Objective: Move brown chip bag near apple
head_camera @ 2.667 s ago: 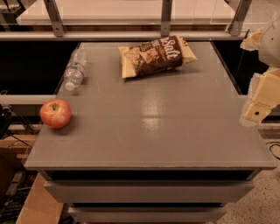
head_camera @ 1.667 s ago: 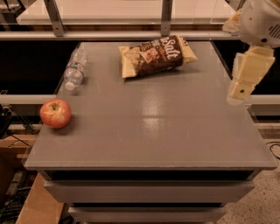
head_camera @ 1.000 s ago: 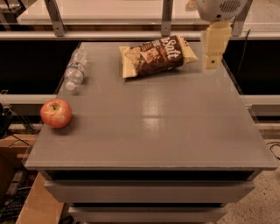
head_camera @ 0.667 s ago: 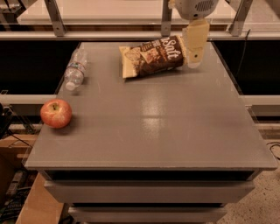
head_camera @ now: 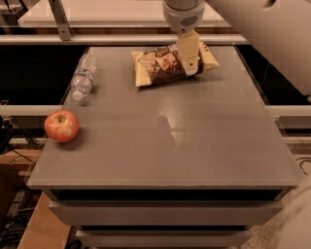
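Note:
The brown chip bag (head_camera: 158, 67) lies flat at the back middle of the grey table (head_camera: 204, 141), its pale yellow ends pointing left and right. The red apple (head_camera: 61, 126) sits near the table's left edge, well in front and to the left of the bag. My gripper (head_camera: 189, 59) hangs down from the arm at the top of the view, directly over the right part of the bag and covering its middle lettering. I cannot tell whether it touches the bag.
A clear plastic water bottle (head_camera: 81, 78) lies on its side at the back left, between the bag and the apple. A rail and a pale shelf (head_camera: 112, 14) run behind the table. The arm's white body (head_camera: 272, 34) fills the upper right.
The gripper has swung from the table's right side leftwards and towards the back, arriving over the chip bag. The bag, apple and bottle have not moved.

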{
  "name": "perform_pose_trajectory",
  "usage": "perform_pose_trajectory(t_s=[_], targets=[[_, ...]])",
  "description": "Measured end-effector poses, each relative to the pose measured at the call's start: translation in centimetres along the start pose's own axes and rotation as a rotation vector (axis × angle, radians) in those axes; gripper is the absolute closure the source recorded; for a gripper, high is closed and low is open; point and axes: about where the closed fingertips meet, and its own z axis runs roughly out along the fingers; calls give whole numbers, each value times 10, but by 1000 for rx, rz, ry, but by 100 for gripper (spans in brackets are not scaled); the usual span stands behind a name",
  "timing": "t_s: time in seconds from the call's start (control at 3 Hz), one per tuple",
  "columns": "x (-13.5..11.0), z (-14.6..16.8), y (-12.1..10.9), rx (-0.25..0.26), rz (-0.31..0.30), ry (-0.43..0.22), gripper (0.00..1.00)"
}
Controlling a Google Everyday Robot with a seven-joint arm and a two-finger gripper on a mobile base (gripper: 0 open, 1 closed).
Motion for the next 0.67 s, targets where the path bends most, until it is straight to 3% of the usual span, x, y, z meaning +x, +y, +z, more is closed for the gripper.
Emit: perform_pose_trajectory(t_s=[0.67], targets=[[-17, 61, -34, -71, -9, 42, 0]])
